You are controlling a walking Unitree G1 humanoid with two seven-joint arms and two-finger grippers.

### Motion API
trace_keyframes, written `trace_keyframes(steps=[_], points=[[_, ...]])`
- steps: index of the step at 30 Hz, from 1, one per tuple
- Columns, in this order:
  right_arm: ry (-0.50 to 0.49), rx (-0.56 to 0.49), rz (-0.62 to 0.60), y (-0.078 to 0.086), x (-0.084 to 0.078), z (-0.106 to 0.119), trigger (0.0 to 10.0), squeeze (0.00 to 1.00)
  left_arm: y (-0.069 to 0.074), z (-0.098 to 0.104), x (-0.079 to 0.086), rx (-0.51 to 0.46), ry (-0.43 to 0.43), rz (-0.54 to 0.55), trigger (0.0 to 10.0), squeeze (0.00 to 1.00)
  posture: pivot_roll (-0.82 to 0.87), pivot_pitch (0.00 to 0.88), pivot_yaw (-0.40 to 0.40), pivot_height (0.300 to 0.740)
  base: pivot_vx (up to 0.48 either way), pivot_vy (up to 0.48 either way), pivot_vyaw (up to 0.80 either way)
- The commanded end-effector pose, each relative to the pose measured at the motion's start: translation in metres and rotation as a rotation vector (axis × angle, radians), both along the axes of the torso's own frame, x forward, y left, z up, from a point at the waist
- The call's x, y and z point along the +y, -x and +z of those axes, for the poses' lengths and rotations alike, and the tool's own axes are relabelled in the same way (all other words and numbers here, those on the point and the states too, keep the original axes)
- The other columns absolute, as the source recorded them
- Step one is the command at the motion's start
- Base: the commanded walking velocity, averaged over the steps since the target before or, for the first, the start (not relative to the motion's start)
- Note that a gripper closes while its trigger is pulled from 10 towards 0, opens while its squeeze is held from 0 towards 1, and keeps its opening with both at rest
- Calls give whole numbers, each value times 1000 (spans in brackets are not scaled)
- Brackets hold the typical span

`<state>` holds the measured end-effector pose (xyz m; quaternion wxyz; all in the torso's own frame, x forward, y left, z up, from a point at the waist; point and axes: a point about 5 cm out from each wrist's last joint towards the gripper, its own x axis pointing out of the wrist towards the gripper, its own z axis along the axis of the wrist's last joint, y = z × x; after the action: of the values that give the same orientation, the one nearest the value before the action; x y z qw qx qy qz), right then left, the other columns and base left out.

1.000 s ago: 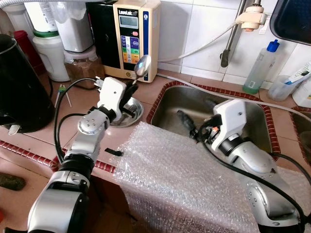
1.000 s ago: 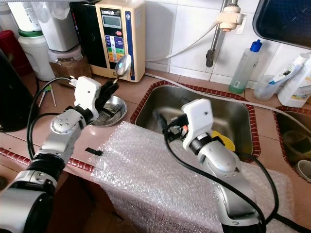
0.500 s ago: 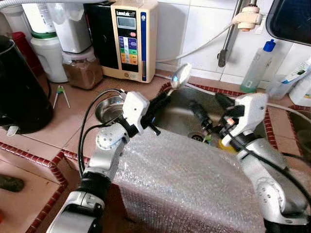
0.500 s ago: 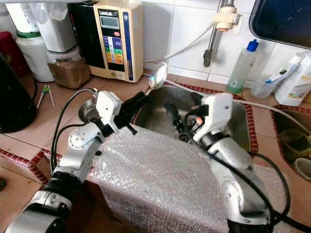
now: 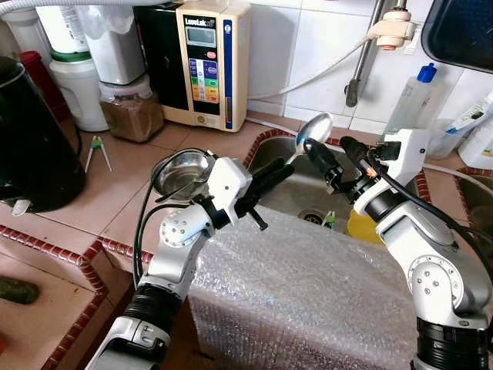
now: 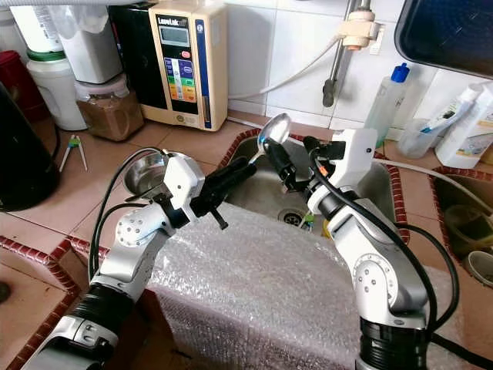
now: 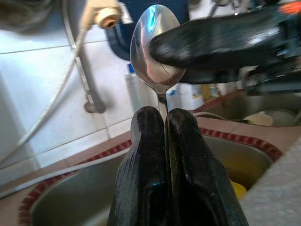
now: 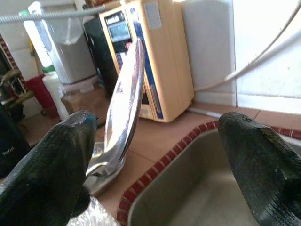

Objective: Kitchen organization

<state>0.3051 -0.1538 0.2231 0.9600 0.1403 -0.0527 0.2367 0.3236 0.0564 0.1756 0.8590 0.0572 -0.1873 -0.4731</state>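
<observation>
Pointing bowl-up over the sink, the spoon runs its long axis from the left hand up toward the tiled wall. That left hand is clamped tight on the handle, its two black fingers pressed together. The right hand is spread wide at the spoon's bowl, one finger touching the bowl's edge, the other well apart. Most of the handle is hidden between the left fingers. Bubble wrap drapes the surface edge in front, and a steel bowl sits beside the sink.
</observation>
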Motion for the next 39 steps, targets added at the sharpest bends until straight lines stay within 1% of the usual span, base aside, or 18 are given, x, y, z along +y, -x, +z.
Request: trace_keyframes(steps=[1, 5, 6, 7, 10, 16, 31, 39], points=[[15, 7, 26, -2, 2, 2, 10000, 0, 3, 1, -2, -5, -12, -20, 0, 0, 6, 0, 7, 740, 0, 0, 0], [13, 22, 64, -3, 8, 2, 10000, 0, 5, -1, -3, 0, -18, -33, 0, 0, 4, 0, 6, 740, 0, 0, 0], [16, 26, 71, -4, 11, 2, 3686, 0, 5, -1, -4, -1, -16, -37, 0, 0, 5, 0, 6, 740, 0, 0, 0], [15, 30, 76, -5, 13, 1, 0, 0, 6, -1, -5, 0, -12, -43, 0, 0, 6, 0, 6, 740, 0, 0, 0], [13, 34, 84, -7, 15, 1, 0, 0, 8, 0, -7, 0, -9, -54, 0, 0, 6, 0, 6, 740, 0, 0, 0], [-9, 62, 102, -16, 18, -1, 0, 0, 14, -4, -8, 9, -25, -85, 0, 0, 9, 0, 3, 740, 0, 0, 0], [-15, 79, 111, -23, 26, -3, 0, 0, 14, -4, -7, 23, -26, -78, 0, 0, 10, 0, 5, 740, 0, 0, 0], [-7, 88, 97, -24, 25, -7, 0, 0, 13, -3, -7, 22, -29, -71, 0, 0, 10, 0, 6, 740, 0, 0, 0]])
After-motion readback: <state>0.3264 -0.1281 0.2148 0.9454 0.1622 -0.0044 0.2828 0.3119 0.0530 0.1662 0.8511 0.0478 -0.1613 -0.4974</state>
